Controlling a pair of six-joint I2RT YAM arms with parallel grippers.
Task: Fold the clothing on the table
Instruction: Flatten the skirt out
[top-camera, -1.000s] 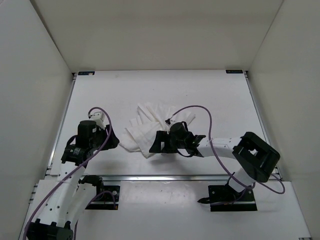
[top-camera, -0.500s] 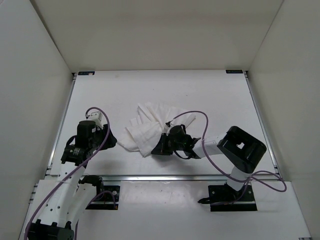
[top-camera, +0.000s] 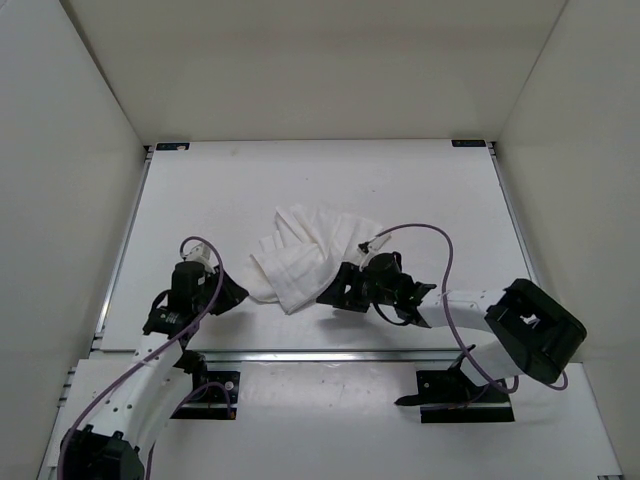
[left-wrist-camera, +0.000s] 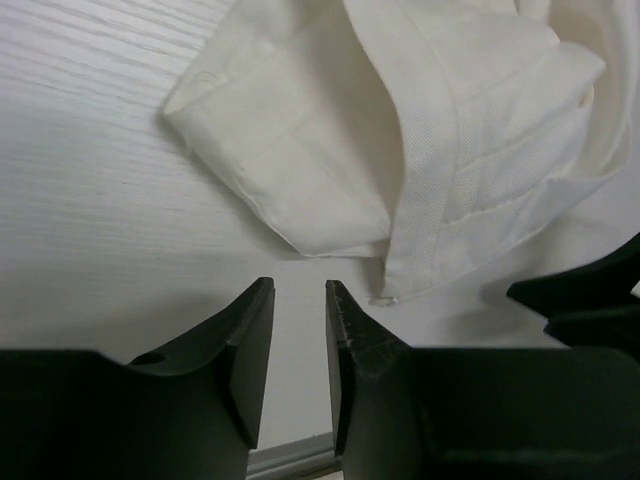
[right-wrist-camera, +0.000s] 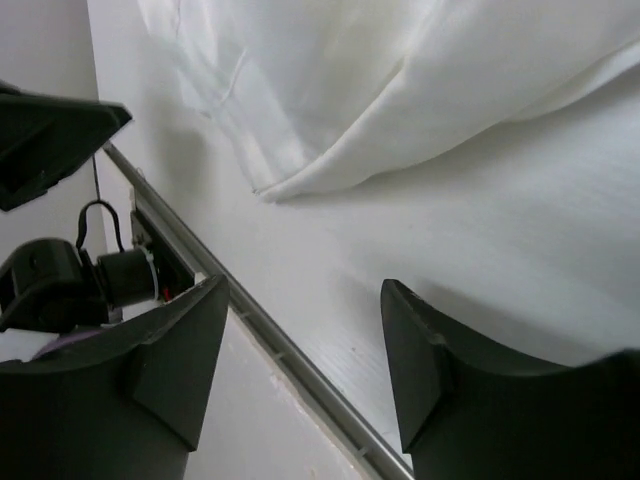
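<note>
The clothing (top-camera: 310, 252) is a crumpled white garment lying in the middle of the table (top-camera: 420, 185). My left gripper (top-camera: 232, 293) sits low by its near-left corner, jaws open only a narrow gap with bare table between them (left-wrist-camera: 298, 300); the garment's folded hem (left-wrist-camera: 330, 170) lies just ahead of the tips. My right gripper (top-camera: 330, 297) is at the garment's near edge, open wide and empty (right-wrist-camera: 305, 310), with the clothing's corner (right-wrist-camera: 330, 120) a short way beyond its fingertips. Neither gripper touches the fabric.
The table's near metal rail (top-camera: 330, 352) runs just behind both grippers and shows close under the right fingers (right-wrist-camera: 300, 370). White walls enclose the left, far and right sides. Purple cables loop over both arms.
My right gripper has narrowed its jaws and drawn back to the right. My left arm has dropped toward the garment's near-left corner and its jaws have narrowed.
</note>
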